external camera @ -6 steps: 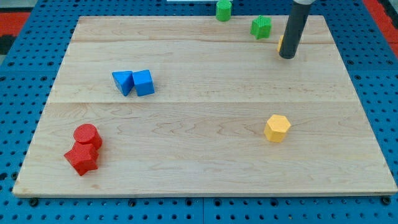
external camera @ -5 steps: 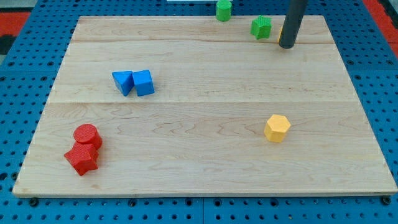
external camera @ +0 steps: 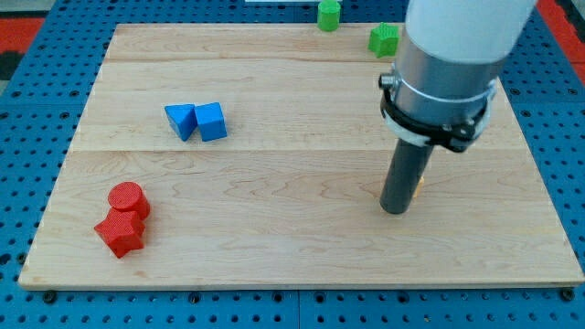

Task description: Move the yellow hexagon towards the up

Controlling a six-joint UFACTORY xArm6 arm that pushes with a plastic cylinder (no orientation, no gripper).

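Note:
My tip [external camera: 395,209] rests on the wooden board [external camera: 274,238] at the view's lower right. The yellow hexagon [external camera: 417,187] is almost wholly hidden behind the rod; only a thin yellow-orange sliver shows at the rod's right edge. The tip stands just below and left of that sliver, touching or nearly touching it. The arm's large white and grey body [external camera: 448,64] fills the view's upper right.
A blue triangle [external camera: 181,121] and blue cube [external camera: 211,122] sit together at the left of centre. A red cylinder [external camera: 127,199] and red star-like block [external camera: 120,232] sit at the lower left. Two green blocks [external camera: 329,14] [external camera: 384,39] lie at the top.
The rod has swung from the board's top right edge down to the yellow hexagon, now covering it. The arm's body has come into view. The blocks stay put.

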